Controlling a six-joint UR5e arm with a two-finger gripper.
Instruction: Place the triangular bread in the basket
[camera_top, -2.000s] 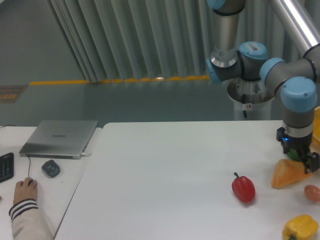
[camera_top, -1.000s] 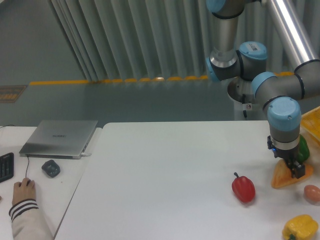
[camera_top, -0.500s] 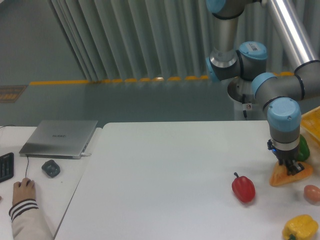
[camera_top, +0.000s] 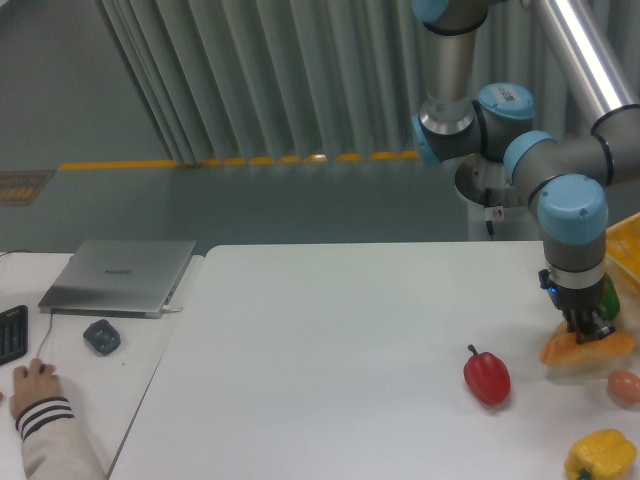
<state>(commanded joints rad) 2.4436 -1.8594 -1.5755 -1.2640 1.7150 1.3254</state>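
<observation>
The triangular bread (camera_top: 590, 349) is a golden-orange wedge at the right edge of the table, and it seems to hang just above the surface with a pale shadow under it. My gripper (camera_top: 588, 330) points straight down onto its top and is shut on the triangular bread. The basket (camera_top: 627, 241) is yellow-orange, and only a corner of it shows at the right frame edge, behind the arm.
A green pepper (camera_top: 609, 298) sits right behind the gripper. A red bell pepper (camera_top: 487, 377), a brownish egg (camera_top: 624, 386) and a yellow bell pepper (camera_top: 600, 456) lie near the bread. A laptop (camera_top: 120, 275), a mouse (camera_top: 101, 335) and a person's hand (camera_top: 30, 385) are at the far left.
The gripper came in from the right, settled on the bread and closed on it. The bread has since risen slightly and shifted a little right.
</observation>
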